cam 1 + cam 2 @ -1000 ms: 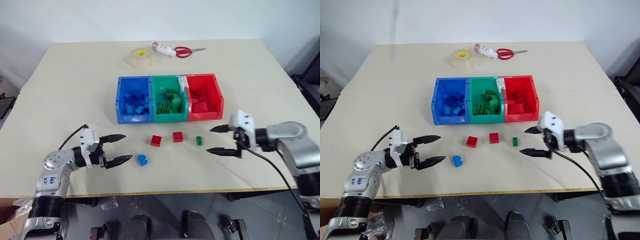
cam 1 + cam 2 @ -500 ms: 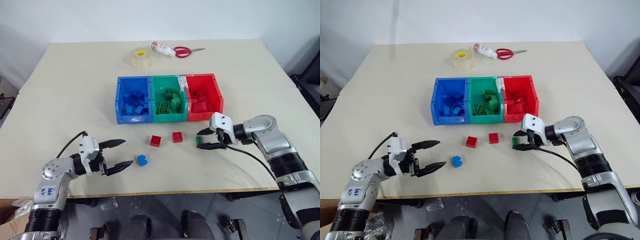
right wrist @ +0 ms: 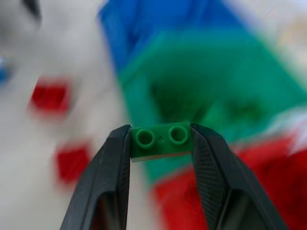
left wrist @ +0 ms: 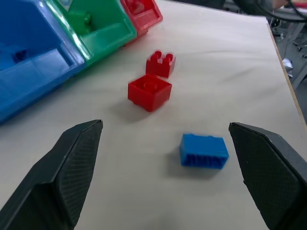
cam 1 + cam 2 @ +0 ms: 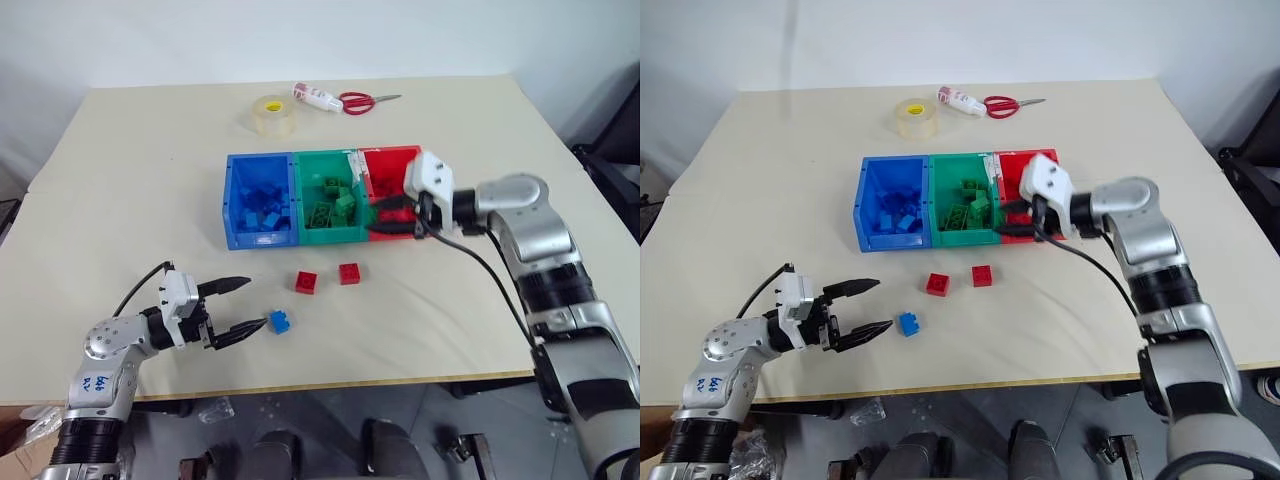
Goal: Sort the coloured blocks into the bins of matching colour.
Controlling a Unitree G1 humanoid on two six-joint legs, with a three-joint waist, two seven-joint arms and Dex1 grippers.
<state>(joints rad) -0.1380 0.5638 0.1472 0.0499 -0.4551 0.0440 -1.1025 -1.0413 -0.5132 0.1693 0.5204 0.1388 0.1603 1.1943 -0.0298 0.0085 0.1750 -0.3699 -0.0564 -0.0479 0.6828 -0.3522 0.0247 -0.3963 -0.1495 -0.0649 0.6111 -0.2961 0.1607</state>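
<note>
Green block [image 3: 160,140], black tool [image 3: 160,143], two red blocks [image 4: 149,91]

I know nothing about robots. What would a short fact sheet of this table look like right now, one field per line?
Right gripper: shut on a small green studded plastic brick, held up near the fronts of the green and red trays
Left gripper: open, just short of a small blue studded plastic brick, not touching it
Loose on table: two small red studded plastic bricks
Bins: joined blue, green and red open-top plastic trays, each with bricks of its colour
Far edge: clear tape roll, red-handled scissors, small glue tube
</note>
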